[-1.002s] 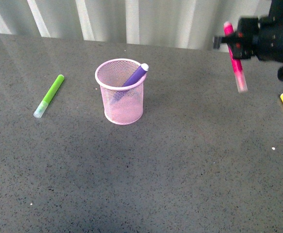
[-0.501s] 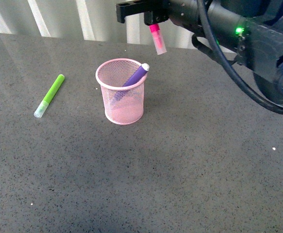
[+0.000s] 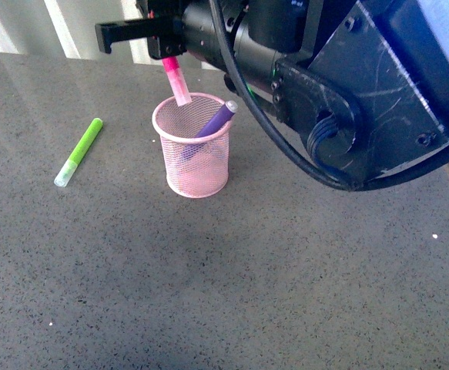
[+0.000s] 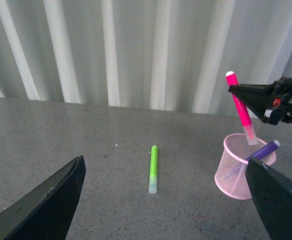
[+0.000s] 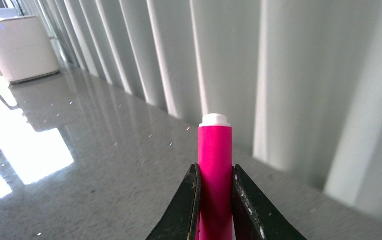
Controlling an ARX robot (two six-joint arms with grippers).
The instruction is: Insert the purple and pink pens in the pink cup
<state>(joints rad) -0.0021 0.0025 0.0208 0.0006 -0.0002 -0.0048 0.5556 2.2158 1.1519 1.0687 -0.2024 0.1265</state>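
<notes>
**A:** How do the jaws stand?

**B:** The right gripper [image 5: 215, 172] is clenched on the bright magenta-pink marker with the clear cap [image 3: 175, 80]. It pinches the barrel just under the white end, cap pointing down. The left gripper [image 4: 164, 164] is spread wide and holds nothing.

**A:** Where is the marker relative to the holder?

**B:** In the front view it hangs at upper centre-left of the frame. Its cap is at the rear-left part of the rim of the light pink wire-mesh cylindrical cup [image 3: 197, 166]. It is tilted, with the top leaning toward the upper left. The cap tip looks to be at or just inside the mouth, though from these angles I can't tell whether it has passed below the rim.

**A:** And the other one?

**B:** The dark purple marker [image 3: 215, 122] is already inside, slanting across the cup and resting on the right side of the rim.

**A:** So how do we finish this well?

**B:** I'd bring the cap toward the open left half of the mouth, away from the purple barrel. Then lower until the cap is clearly under the rim before letting go. The mesh cup looks light, so a nudge on the rim could tip it.

**A:** Anything nearby to mind?

**B:** No. The lime-green marker [image 3: 78, 152] lies well apart at the left on the grey speckled table [image 3: 286, 293].
</notes>
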